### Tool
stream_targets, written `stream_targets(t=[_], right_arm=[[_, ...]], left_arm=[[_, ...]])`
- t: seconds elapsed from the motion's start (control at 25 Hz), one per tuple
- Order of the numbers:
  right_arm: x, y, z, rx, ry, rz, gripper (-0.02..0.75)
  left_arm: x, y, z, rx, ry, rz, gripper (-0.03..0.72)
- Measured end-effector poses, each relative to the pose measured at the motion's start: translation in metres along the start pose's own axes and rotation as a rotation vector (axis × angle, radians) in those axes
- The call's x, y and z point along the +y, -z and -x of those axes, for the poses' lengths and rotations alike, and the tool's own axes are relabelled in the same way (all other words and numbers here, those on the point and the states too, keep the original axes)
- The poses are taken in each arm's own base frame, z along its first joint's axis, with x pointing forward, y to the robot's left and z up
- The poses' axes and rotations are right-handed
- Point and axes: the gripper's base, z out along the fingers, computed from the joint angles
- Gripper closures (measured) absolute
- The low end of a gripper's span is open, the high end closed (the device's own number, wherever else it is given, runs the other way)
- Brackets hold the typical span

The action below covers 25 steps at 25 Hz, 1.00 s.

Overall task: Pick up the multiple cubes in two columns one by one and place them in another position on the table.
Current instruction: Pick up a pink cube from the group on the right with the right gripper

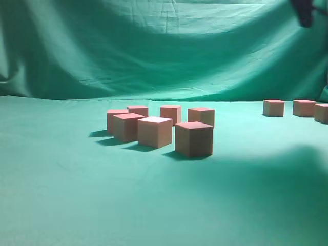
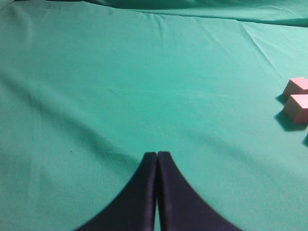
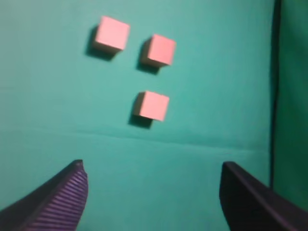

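Three cubes (image 3: 155, 105) sit on the worktop (image 1: 61, 195) beyond the right gripper (image 3: 153, 195), fingers spread, empty. Seven wait centre-left; left gripper (image 2: 157, 192) clenched, farther off.

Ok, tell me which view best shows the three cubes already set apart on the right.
The right wrist view: it looks straight down on the three cubes, all whole and spaced apart, beyond the open right gripper. The exterior view shows them far off at the right edge, one cut off. The left wrist view does not show that group identifiably.
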Motion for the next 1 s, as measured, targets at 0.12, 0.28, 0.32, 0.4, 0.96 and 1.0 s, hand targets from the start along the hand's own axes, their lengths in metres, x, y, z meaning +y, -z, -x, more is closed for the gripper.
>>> stream_targets(t=[0.12,0.28,0.32,0.4,0.96,1.0], right_arm=[[-0.047,-0.024,-0.009,0.1,-0.179,0.103,0.18],[-0.078,-0.051,-0.013,0.118,-0.309,0.277,0.18],[-0.082,-0.057,-0.013,0.112,-0.322,0.304,0.18],[-0.086,-0.067,-0.012,0.1,-0.322,0.326,0.18],[-0.058,-0.154,-0.001,0.147,-0.274,0.374,0.18],[-0.057,-0.158,-0.001,0.148,-0.275,0.375,0.18]], left_arm=[[0.0,0.0,0.0,0.0,0.0,0.0,0.688],[0.0,0.0,0.0,0.0,0.0,0.0,0.688],[0.0,0.0,0.0,0.0,0.0,0.0,0.688],[0.0,0.0,0.0,0.0,0.0,0.0,0.688],[0.0,0.0,0.0,0.0,0.0,0.0,0.688],[0.0,0.0,0.0,0.0,0.0,0.0,0.688]])
